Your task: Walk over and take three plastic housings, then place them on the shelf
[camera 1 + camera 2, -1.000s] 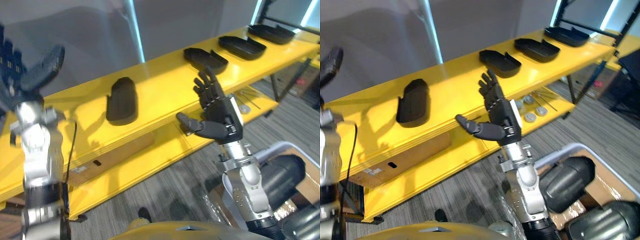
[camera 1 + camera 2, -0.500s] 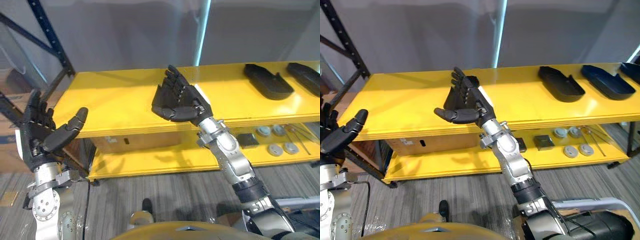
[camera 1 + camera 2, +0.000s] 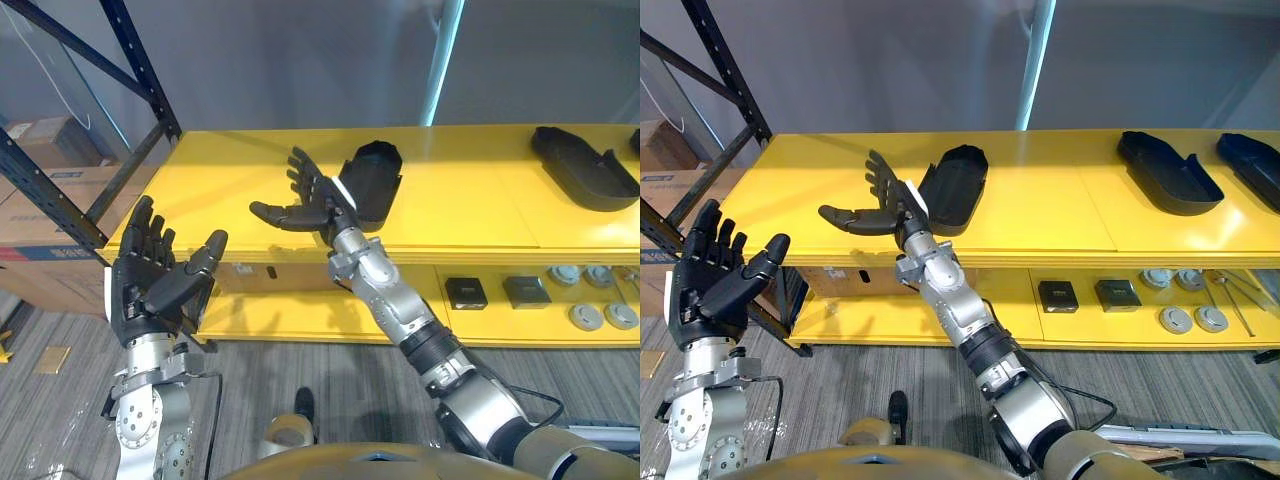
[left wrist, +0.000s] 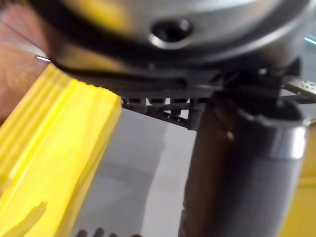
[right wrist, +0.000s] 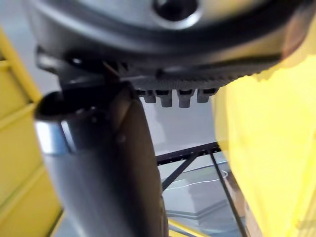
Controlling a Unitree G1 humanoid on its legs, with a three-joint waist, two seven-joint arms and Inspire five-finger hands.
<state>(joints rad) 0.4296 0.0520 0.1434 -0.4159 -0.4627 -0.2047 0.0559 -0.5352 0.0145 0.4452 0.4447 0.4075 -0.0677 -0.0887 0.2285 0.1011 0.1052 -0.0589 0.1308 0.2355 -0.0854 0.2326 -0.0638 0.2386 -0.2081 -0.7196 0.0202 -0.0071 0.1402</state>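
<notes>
The view has swung left along the yellow shelf (image 3: 470, 205), bringing a dark rack upright (image 3: 728, 72) into the upper left. The right hand (image 3: 315, 205) still has its fingers spread, and a black housing (image 3: 372, 178) shows just right of it. The left hand (image 3: 150, 285) has dropped from the upper left corner to the lower left.

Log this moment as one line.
left hand: open, empty | right hand: open, beside housing | housing: on yellow shelf top | second housing: farther right

Left arm (image 3: 150, 420), right arm (image 3: 395, 305): silver-grey, rounded jointed segments; black band on right forearm. Left hand (image 3: 142, 293), right hand (image 3: 314, 207): dark, ribbed fingers; white patch at right wrist.
</notes>
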